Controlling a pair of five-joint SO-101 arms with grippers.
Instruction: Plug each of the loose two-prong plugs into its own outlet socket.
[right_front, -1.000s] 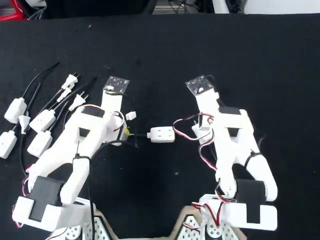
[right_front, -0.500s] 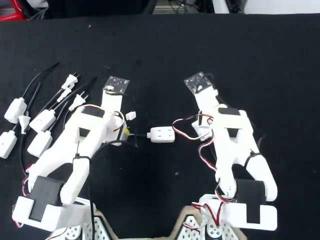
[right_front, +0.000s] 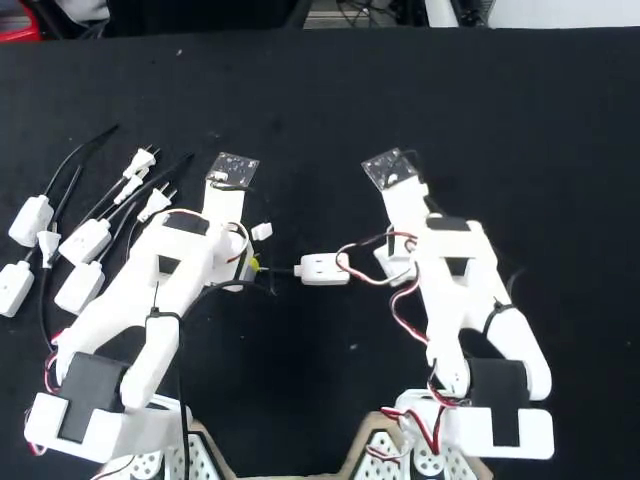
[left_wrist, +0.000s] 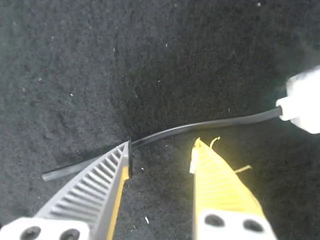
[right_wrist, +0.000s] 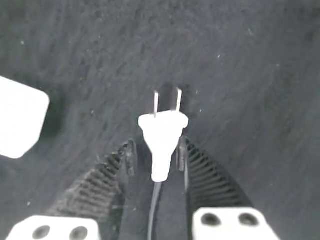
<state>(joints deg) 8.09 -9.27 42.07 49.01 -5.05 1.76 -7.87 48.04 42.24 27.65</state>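
left hand (left_wrist: 162, 150): spread open, black cord (left_wrist: 200, 126) just past its tips
right hand (right_wrist: 156, 145): open around white plug (right_wrist: 162, 131)
socket (right_wrist: 20, 122): near right hand

Left arm (right_front: 150, 295) and right arm (right_front: 455, 285) extended forward, side by side.
The left gripper (left_wrist: 160, 150) hangs low with jaws apart; the right gripper (right_wrist: 156, 147) is open around a plug (right_wrist: 162, 127).

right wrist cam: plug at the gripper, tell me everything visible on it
The plug is white, moulded plastic by its look: a broad head tapering to a narrow neck, two flat metal prongs pointing away from the wrist, a dark cable leaving its rear. It sits centred in the right gripper, over black cloth; it is not clamped.
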